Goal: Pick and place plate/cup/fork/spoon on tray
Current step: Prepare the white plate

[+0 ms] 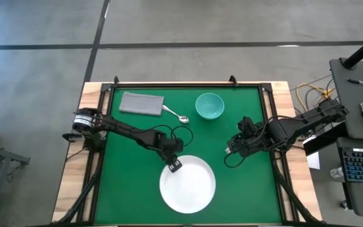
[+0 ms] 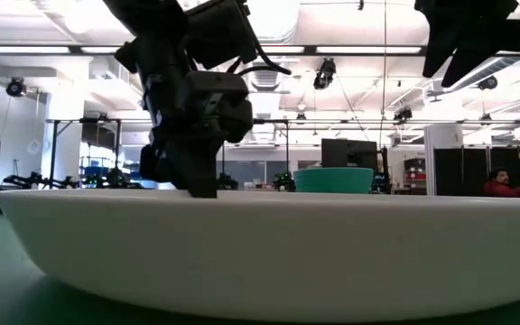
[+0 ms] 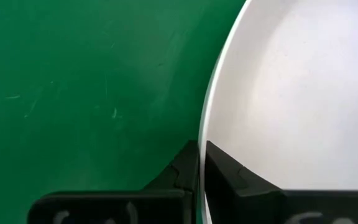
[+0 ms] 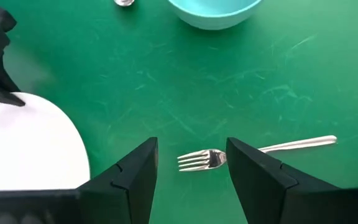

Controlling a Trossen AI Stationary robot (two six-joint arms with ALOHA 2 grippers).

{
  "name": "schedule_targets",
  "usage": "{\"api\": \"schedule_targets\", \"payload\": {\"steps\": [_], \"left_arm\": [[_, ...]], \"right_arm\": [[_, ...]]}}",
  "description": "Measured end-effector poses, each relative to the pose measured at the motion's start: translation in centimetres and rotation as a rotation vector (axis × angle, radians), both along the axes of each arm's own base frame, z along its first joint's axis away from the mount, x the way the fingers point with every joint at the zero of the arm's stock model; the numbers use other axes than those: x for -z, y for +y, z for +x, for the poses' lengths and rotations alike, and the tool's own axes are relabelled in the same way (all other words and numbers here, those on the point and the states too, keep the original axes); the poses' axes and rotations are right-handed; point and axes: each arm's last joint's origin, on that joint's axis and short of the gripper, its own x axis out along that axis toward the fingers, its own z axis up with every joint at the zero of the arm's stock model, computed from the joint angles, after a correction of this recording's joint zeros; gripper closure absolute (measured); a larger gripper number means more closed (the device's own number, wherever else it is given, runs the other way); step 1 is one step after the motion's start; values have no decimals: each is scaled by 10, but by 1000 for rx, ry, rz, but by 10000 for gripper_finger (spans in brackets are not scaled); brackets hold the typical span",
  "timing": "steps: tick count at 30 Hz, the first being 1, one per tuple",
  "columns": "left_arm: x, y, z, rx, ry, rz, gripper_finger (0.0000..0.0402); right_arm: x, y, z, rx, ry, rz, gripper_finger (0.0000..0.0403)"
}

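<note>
The white plate (image 1: 189,186) lies on the green mat near the table's front edge; it fills the low view (image 2: 269,244). My left gripper (image 1: 173,165) is shut on its far-left rim. My right gripper (image 4: 191,160) is open and hangs well above the silver fork (image 4: 211,159) without touching it. My right arm hides the fork in the high view. The teal cup (image 1: 210,106) stands at the far middle. The spoon (image 1: 176,115) lies left of the cup, beside a grey folded cloth (image 1: 142,103). My left gripper pinches the plate's rim (image 3: 205,124) at its far-left part, one finger inside the plate and one outside on the mat side. The fingers (image 2: 199,176) come from above, pointing down. The plate sits level, its base on the mat.
The fork's handle (image 4: 303,144) points toward the table's right edge. Bare green mat lies between the plate and the cup. A raised black frame (image 1: 188,84) borders the mat. A desk with a keyboard (image 1: 361,165) stands off the table's right side.
</note>
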Motion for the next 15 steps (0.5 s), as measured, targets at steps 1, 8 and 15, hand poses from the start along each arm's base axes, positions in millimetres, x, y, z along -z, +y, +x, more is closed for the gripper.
{"api": "schedule_targets", "payload": {"steps": [1, 8, 15], "left_arm": [[-1, 0, -1, 1, 2, 1, 401], [-7, 0, 2, 30, -26, 18, 377], [-12, 1, 3, 32, -37, -17, 291]], "right_arm": [[0, 0, 0, 1, -2, -3, 220], [-11, 0, 4, 8, -58, -33, 220], [-17, -1, 5, -33, -57, -52, 220]]}}
